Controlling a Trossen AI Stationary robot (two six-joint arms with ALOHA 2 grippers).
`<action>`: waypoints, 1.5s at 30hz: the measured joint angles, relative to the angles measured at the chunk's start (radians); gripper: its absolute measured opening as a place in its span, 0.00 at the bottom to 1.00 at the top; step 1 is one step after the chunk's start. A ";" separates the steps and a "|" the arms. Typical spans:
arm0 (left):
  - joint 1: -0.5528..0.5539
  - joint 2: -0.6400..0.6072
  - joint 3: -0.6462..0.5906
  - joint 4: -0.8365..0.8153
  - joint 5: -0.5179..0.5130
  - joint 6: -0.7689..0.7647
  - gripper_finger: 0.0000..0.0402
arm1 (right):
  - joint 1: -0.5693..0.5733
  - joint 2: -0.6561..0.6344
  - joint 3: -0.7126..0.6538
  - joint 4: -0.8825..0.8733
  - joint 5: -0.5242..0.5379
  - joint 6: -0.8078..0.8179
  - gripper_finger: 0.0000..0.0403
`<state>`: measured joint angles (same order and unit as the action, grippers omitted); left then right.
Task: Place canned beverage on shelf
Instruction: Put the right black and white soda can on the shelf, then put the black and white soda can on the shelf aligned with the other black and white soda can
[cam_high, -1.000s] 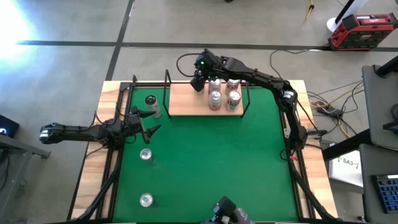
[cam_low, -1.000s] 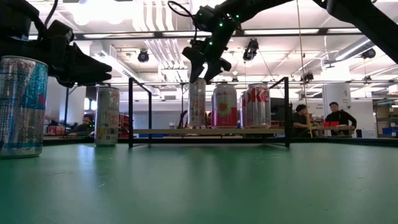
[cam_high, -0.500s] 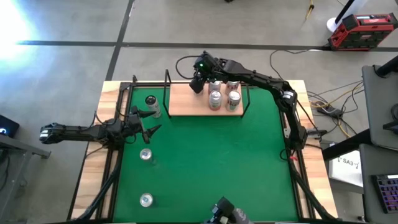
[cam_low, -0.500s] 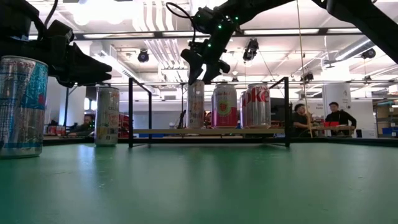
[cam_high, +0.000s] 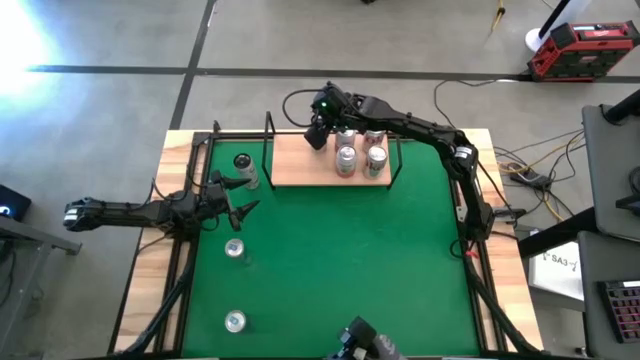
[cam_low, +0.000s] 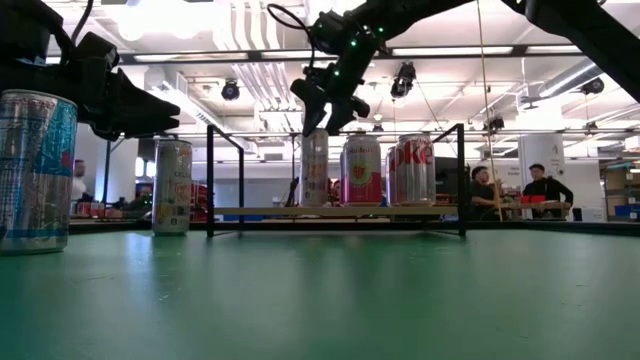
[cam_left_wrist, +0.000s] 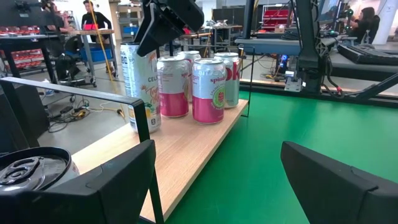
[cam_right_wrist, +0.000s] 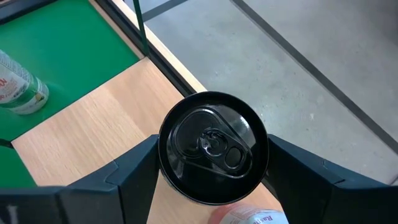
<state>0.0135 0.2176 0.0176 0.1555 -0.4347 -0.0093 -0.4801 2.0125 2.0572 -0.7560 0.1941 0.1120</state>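
Shelf (cam_high: 300, 165) unchanged since before: right jaws (cam_low: 322, 108) apart around top of tall can (cam_low: 315, 168) (left jaws (cam_high: 240, 196) apart).

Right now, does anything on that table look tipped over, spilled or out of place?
Nothing stands out. The cans on the shelf and the cans on the green mat all stand upright, with no spill. The right gripper is open around the top of the tall can at the shelf's back.

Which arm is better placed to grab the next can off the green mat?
Left. The left gripper hangs open beside a loose can; the right gripper is over the shelf, open around a placed can.
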 joint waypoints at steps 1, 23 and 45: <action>0.000 0.000 0.000 0.000 0.000 0.000 0.83 | 0.000 0.000 -0.001 0.000 0.000 0.000 0.64; 0.000 0.000 0.000 0.000 0.000 0.000 0.83 | 0.002 0.002 -0.008 0.007 0.009 0.000 0.70; 0.000 0.000 0.000 0.000 0.000 0.000 0.83 | 0.024 -0.002 0.037 0.002 0.027 -0.001 0.89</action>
<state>0.0139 0.2176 0.0177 0.1555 -0.4347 -0.0093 -0.4557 2.0106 2.0939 -0.7541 0.2214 0.1115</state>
